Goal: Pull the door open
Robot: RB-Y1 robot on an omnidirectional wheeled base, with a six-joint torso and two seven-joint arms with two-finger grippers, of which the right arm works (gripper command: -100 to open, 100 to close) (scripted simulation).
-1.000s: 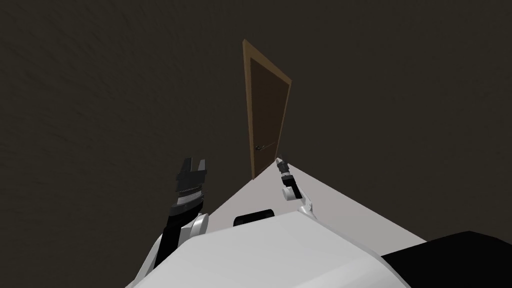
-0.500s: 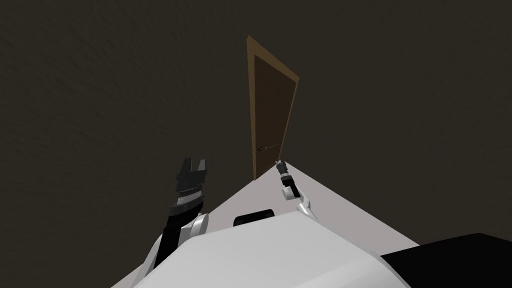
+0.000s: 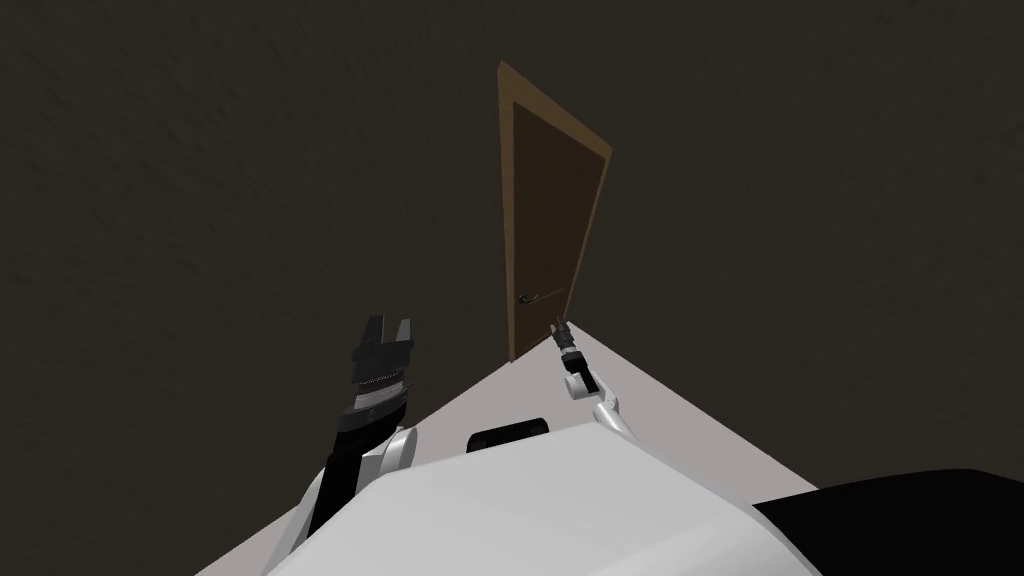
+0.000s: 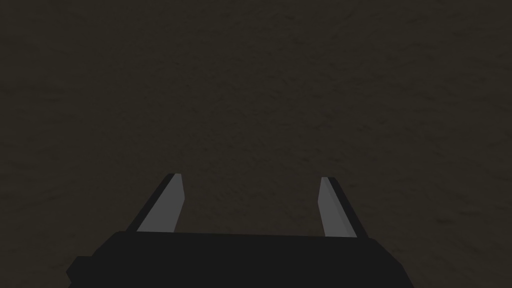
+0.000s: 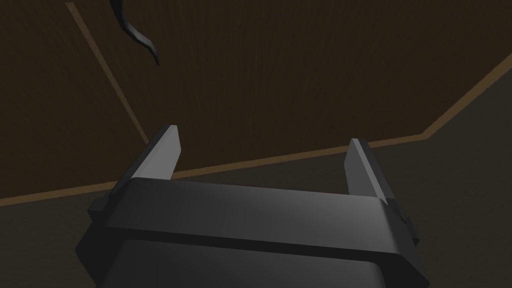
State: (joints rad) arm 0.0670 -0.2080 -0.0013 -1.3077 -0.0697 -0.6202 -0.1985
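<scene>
A dark brown door (image 3: 540, 220) in a lighter wooden frame stands shut in the dim wall ahead. Its dark lever handle (image 3: 530, 297) sits low on the door. My right gripper (image 3: 559, 326) is raised just below and right of the handle, a short way off it, fingers open. In the right wrist view the open gripper (image 5: 262, 145) faces the door panel (image 5: 280, 75), and the curved tip of the handle (image 5: 137, 35) lies beyond the fingers, off to one side. My left gripper (image 3: 391, 327) is held up to the left of the door, open (image 4: 251, 187) and empty, facing the wall.
A dim, dark wall (image 3: 250, 180) spreads on both sides of the door. Pale floor (image 3: 690, 410) runs from the door's foot toward me. A black area (image 3: 900, 520) lies at the bottom right corner.
I have shifted so that the door stands a little further right and larger in the head view. My right gripper has edged closer to the handle. The left arm keeps its pose.
</scene>
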